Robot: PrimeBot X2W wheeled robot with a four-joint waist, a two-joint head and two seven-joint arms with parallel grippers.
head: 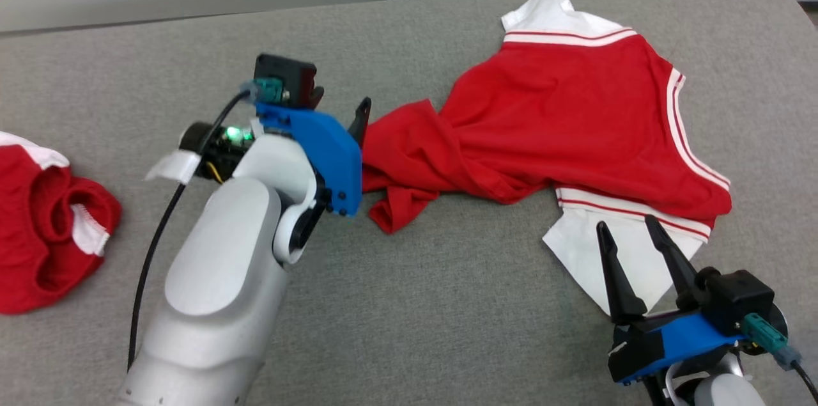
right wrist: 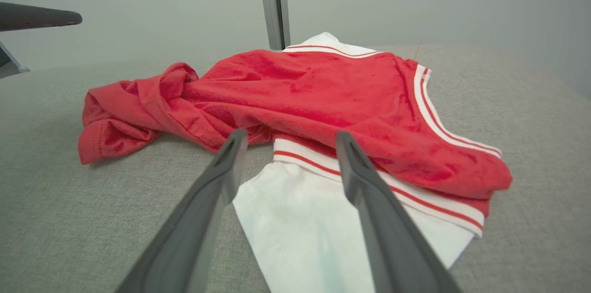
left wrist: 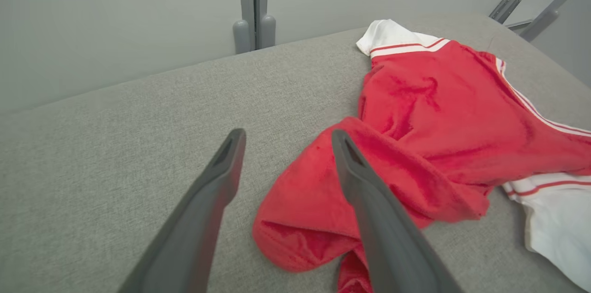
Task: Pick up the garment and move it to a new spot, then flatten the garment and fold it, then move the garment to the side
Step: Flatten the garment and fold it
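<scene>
Head view shows the garment, red with white panels and red-and-white striped trim, lying on the grey padded surface, over toward the right and far side. Its right half is spread fairly flat, with one white piece poking out at the far edge and another at the near right corner. Its left end is twisted and bunched into a rumpled red tail.

The left gripper sits at that bunched tail with its two dark fingers spread wide and nothing between them. From its wrist view, one finger hangs over bare grey cloth and the other crosses over the crumpled red fabric. Whether that finger actually touches the cloth I cannot tell.

The right gripper is down at the near right corner, also spread wide and holding nothing. Its fingertips point over the white piece, just short of the striped band.

Well apart from all this, at the left edge of the surface, a second red garment lies in a heap, with white trim showing
</scene>
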